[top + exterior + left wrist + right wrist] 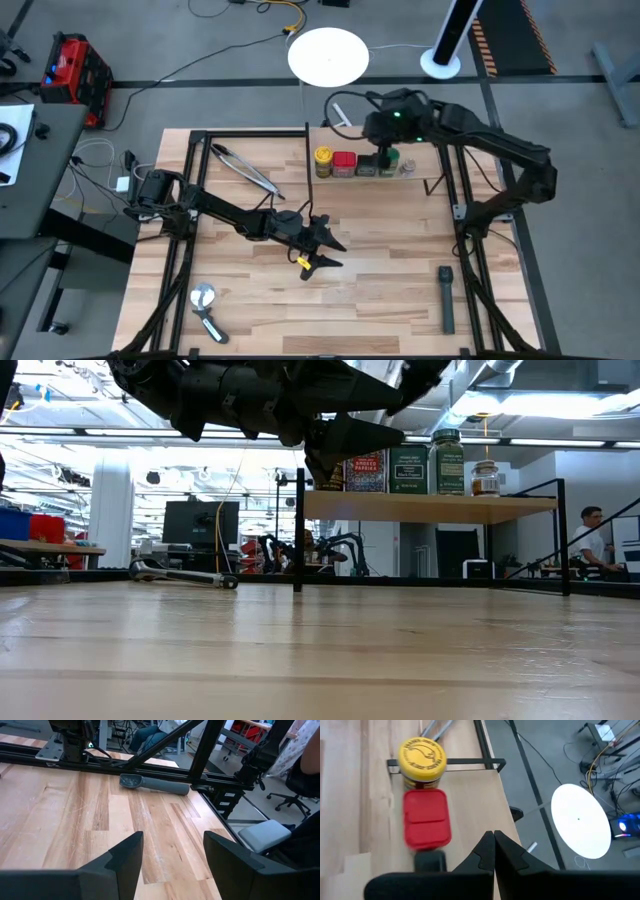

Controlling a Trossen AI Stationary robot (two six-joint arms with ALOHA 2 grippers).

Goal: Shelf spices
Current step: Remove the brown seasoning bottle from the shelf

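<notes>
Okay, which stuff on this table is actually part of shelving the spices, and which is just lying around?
Part of the job:
- shelf
- yellow jar
- red tin
- dark tin
- green-lidded jar
- small clear jar

Just lying about:
- metal tongs
- black bar-shaped tool
- silver utensil

The middle and near part of the desk point(400, 280) lies open, broken only by the left gripper point(322, 247) hanging over its centre with fingers spread. Along the edges lie metal tongs point(245, 168), a small tool point(206, 310) and a long dark tool point(446, 297). The shelf point(375, 185) has a row of spices point(365, 163) crowded along its front edge, the right gripper point(383, 160) above them, and black uprights point(308, 160) at its sides.
</notes>
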